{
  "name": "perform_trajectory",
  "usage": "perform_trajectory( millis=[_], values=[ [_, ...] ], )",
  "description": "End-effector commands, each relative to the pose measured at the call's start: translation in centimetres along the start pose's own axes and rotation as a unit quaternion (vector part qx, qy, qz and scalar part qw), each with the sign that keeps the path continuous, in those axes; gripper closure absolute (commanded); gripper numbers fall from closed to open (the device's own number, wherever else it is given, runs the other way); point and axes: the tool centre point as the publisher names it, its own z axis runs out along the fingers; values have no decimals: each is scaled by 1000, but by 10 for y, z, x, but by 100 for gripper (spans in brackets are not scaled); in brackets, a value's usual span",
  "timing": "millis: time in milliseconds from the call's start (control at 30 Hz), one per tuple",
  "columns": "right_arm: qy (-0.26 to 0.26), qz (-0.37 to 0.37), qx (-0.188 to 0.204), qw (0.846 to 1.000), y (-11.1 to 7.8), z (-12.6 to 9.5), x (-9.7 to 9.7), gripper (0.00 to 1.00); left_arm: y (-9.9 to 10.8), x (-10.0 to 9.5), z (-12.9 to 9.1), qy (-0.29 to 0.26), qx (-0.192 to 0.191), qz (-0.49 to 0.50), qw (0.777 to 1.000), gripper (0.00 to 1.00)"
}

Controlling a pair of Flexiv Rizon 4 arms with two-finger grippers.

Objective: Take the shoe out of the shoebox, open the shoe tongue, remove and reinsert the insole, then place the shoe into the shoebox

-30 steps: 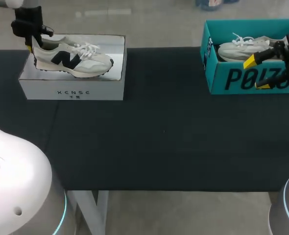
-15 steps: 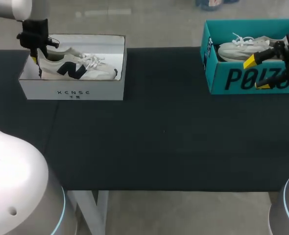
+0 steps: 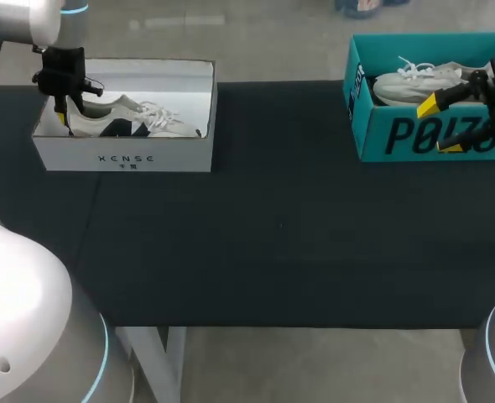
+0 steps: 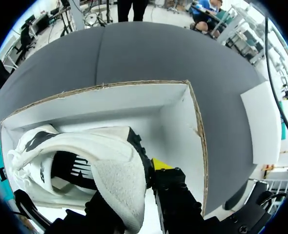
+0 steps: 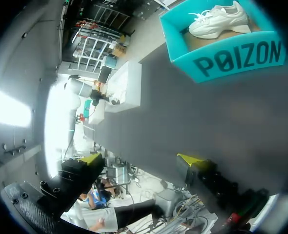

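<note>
Downward, left end effector [image 3: 63, 111] pinching shoe [image 3: 138, 122] in shoebox [image 3: 122, 156], right end effector [image 3: 439, 126] agape.

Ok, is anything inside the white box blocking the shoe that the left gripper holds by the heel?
Nothing visible does. The left gripper holds the shoe by its heel inside the white shoebox, and the box floor and walls around it look bare. What lies under the shoe is hidden.

White, cyan-ringed arms [image 3: 21, 319] end in black, yellow-tipped left hand [image 3: 65, 111].
</note>
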Motion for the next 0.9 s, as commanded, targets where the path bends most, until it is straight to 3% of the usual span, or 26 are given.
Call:
perform_trajectory(
  millis=[33,200,467,733,833,900],
  values=[
    [-1,0,0,1000,0,0,0,0,13,2,5,-6,20,5,1000,0],
    [-1,0,0,1000,0,0,0,0,8,2,-9,-11,18,11,1000,0],
    [-1,0,0,1000,0,0,0,0,-11,-3,-66,-5,-13,34,999,0],
    [-31,-74,-10,997,86,-18,19,0,-20,-23,-112,14,-5,22,1000,0],
    [-98,-119,-16,988,120,-24,20,0,-20,-32,-123,35,6,-1,999,0],
    [-126,-126,-26,984,127,-25,18,0,-20,-36,-132,32,18,-22,999,0]
  ],
)
